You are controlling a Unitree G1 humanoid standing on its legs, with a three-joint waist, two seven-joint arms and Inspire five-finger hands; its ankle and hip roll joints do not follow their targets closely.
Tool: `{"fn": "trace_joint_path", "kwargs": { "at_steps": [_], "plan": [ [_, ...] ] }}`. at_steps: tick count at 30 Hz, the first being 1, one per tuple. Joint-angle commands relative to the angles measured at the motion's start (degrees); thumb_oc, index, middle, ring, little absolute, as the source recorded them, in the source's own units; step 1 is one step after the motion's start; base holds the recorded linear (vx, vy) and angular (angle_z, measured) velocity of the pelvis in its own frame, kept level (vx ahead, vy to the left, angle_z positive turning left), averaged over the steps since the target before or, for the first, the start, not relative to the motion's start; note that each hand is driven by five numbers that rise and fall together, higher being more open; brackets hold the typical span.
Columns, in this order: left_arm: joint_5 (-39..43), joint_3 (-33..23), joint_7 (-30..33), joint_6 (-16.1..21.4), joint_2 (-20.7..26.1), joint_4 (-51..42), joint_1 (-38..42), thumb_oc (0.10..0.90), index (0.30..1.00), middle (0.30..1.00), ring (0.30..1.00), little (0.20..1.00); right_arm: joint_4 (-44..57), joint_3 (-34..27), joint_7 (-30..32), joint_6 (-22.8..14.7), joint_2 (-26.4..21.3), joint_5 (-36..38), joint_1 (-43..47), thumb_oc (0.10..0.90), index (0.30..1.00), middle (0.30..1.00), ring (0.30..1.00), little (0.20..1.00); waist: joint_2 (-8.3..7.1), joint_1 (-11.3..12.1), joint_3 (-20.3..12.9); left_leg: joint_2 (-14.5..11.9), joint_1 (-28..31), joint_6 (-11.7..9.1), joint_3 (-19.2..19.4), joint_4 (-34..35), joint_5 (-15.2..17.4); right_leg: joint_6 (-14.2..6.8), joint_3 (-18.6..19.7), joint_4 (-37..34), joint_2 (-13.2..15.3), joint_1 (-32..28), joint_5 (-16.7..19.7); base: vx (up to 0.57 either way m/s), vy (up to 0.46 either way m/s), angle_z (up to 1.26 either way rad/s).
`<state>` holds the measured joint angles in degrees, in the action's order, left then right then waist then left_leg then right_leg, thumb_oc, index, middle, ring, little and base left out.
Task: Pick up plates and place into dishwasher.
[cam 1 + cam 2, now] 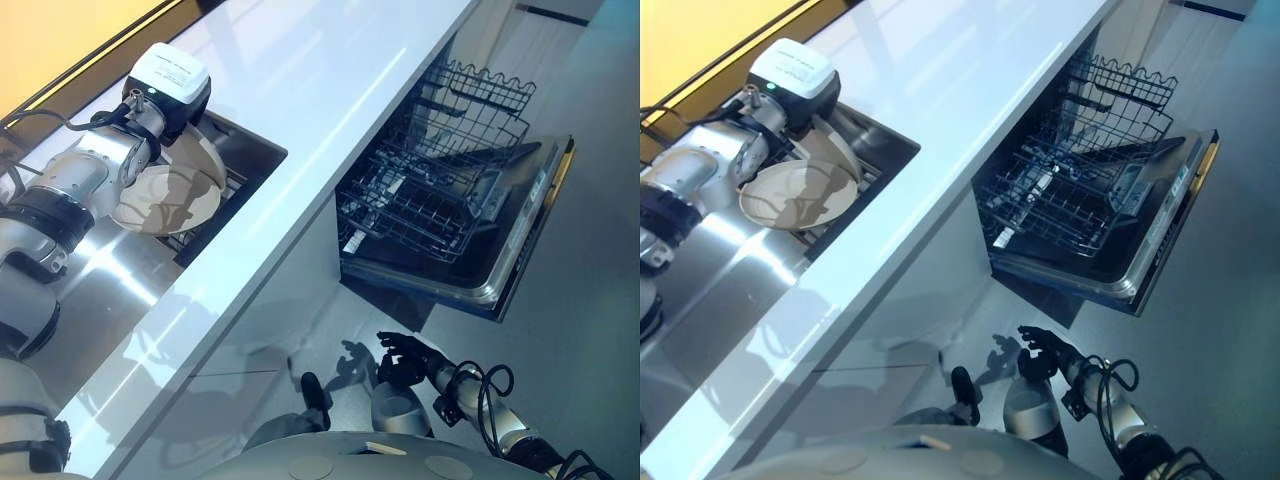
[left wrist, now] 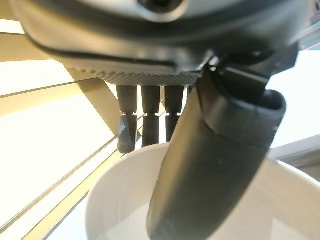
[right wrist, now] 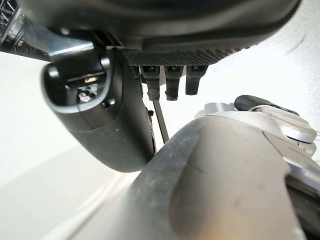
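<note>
A beige plate (image 1: 170, 195) hangs tilted over the steel sink (image 1: 255, 152) at the left, with my left hand (image 1: 148, 118) shut on its rim. In the left wrist view the thumb (image 2: 215, 165) presses on the plate's rim (image 2: 107, 200) and the fingers (image 2: 150, 117) reach behind it. A second beige plate (image 1: 837, 143) lies nearly flat just below it in the sink. My right hand (image 1: 405, 362) hangs low near the floor, below the counter and short of the dishwasher (image 1: 440, 200), its fingers relaxed and holding nothing.
The dishwasher door (image 1: 515, 250) lies folded down with the lower wire rack (image 1: 425, 205) pulled out over it; an upper rack (image 1: 485, 100) sits above. A long white countertop (image 1: 330, 100) runs between sink and dishwasher. Grey floor lies to the right of the door.
</note>
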<state>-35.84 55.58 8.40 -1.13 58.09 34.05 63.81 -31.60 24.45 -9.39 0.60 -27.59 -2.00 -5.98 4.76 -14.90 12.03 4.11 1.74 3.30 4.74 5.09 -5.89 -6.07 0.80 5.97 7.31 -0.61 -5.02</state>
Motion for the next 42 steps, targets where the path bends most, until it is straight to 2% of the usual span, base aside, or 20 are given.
{"fn": "trace_joint_path", "kwargs": {
  "at_steps": [1,5,18,27,32,37,42],
  "plan": [
    [2.3,-6.7,7.4,-3.8,1.2,1.2,11.7,0.100,0.300,0.300,0.300,0.200,2.8,-0.2,-0.7,-1.8,-4.1,-2.5,-4.8,0.800,0.900,0.900,0.900,0.900,-0.27,0.9,-3.6,2.4,3.6,-0.5,0.8,-2.4,8.5,-2.9,0.8,1.5,-0.4,7.1,10.0,-0.06,-0.061,0.04],
    [3.5,-7.1,10.5,-3.1,2.2,-1.8,12.3,0.100,0.300,0.300,0.300,0.200,2.6,0.6,0.0,-2.4,-3.1,-2.3,-4.6,0.800,0.900,0.900,0.900,0.900,-0.29,1.6,-4.3,2.2,4.1,-0.6,0.2,-1.9,8.3,-2.9,0.1,1.4,-0.6,6.2,9.1,-0.06,-0.056,0.09],
    [4.5,-7.2,12.6,-4.1,6.9,-12.2,15.7,0.100,0.300,0.300,0.300,0.200,3.1,2.7,2.1,-3.0,-0.4,-1.0,-2.4,0.800,0.900,0.900,0.900,0.900,-0.71,4.7,-7.3,1.6,5.6,-1.0,-1.9,-0.5,7.9,-2.0,-2.0,-0.7,-1.4,1.5,6.0,-0.07,-0.092,0.09],
    [5.3,-8.1,16.1,-3.6,9.4,-13.5,18.0,0.100,0.300,0.300,0.300,0.200,4.0,3.3,2.3,-2.6,0.3,0.2,-1.6,0.800,0.900,0.900,0.900,0.900,-0.81,6.0,-9.7,1.3,5.7,-1.6,-3.3,-0.1,7.5,-0.8,-2.3,-4.1,-2.8,-1.3,5.7,-0.06,-0.085,0.06],
    [7.8,-8.3,20.4,-2.8,10.7,-13.3,20.0,0.100,0.300,0.300,0.300,0.200,4.5,3.9,3.7,-2.8,0.6,0.9,-1.1,0.800,0.900,0.900,0.900,0.900,-0.83,6.8,-10.6,1.0,5.5,-2.0,-3.8,-0.1,7.2,-0.3,-2.5,-5.4,-3.3,-2.3,5.9,-0.07,-0.087,0.09],
    [12.1,-9.6,24.1,-0.2,12.1,-13.9,20.9,0.100,0.300,0.300,0.300,0.200,5.3,3.4,8.1,-2.9,0.7,2.8,-0.6,0.800,0.900,0.900,0.900,0.900,-0.77,7.1,-11.5,0.6,5.3,-2.4,-3.9,-0.1,6.9,0.1,-2.1,-6.3,-4.0,-2.9,6.1,-0.06,-0.076,0.02],
    [14.3,-13.2,25.0,3.4,14.3,-18.2,17.4,0.100,0.300,0.300,0.300,0.200,9.6,-0.9,14.3,-3.9,0.9,9.4,-0.4,0.800,0.900,0.900,0.900,0.900,-0.96,7.0,-12.0,0.2,5.2,-2.5,-3.8,-0.1,6.7,0.6,-1.0,-6.5,-4.7,-3.0,6.1,-0.06,-0.060,-0.03]
  ]
}}
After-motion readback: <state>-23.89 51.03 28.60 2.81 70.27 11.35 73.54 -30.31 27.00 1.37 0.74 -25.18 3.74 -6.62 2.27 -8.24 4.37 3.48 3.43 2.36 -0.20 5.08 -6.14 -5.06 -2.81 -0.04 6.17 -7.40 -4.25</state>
